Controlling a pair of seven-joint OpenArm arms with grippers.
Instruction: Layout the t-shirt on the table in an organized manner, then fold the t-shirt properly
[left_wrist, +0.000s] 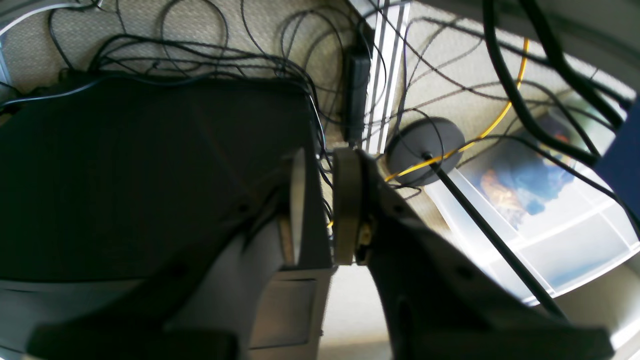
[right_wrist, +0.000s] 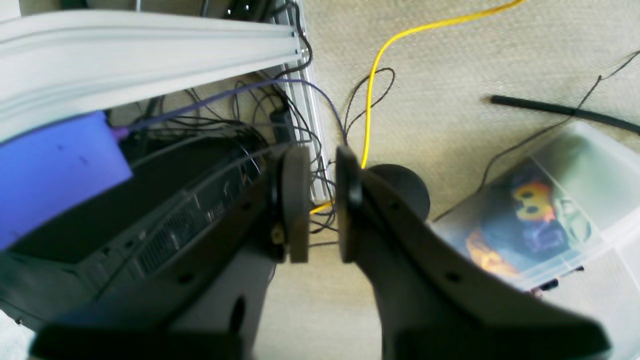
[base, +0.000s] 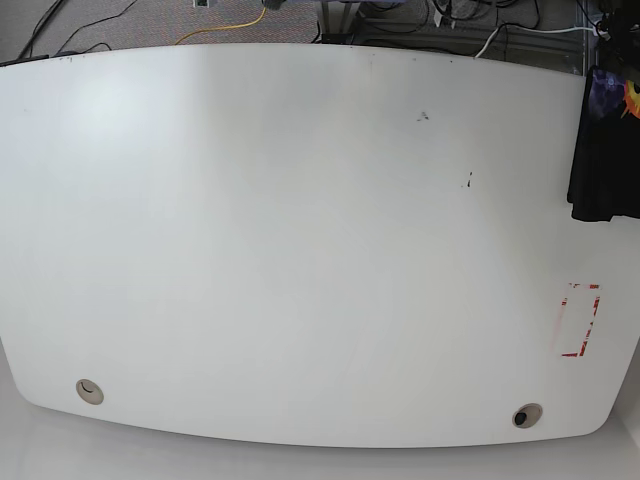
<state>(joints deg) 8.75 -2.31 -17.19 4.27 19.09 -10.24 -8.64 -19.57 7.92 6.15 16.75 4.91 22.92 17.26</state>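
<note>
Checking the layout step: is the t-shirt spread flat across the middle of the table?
No: the t-shirt sits bunched at the table edge.

A: What colour is the table (base: 300, 230)?
B: White, with a red tape rectangle (base: 578, 320) near its right edge and two grey grommet holes (base: 90, 391) along the near edge.

A: And the t-shirt (base: 606, 150)?
B: Black, at the far right edge, with a purple-blue patch and a bit of orange-yellow at its top.

A: Anything colourful on the floor?
B: A yellow cable (right_wrist: 372, 90) over beige carpet (right_wrist: 450, 60), black wires (left_wrist: 200, 55), and a clear plastic bin (right_wrist: 565, 210) showing orange and blue prints.

A: The gripper pads (right_wrist: 296, 205)?
B: Dull olive-grey on dark arms.
</note>
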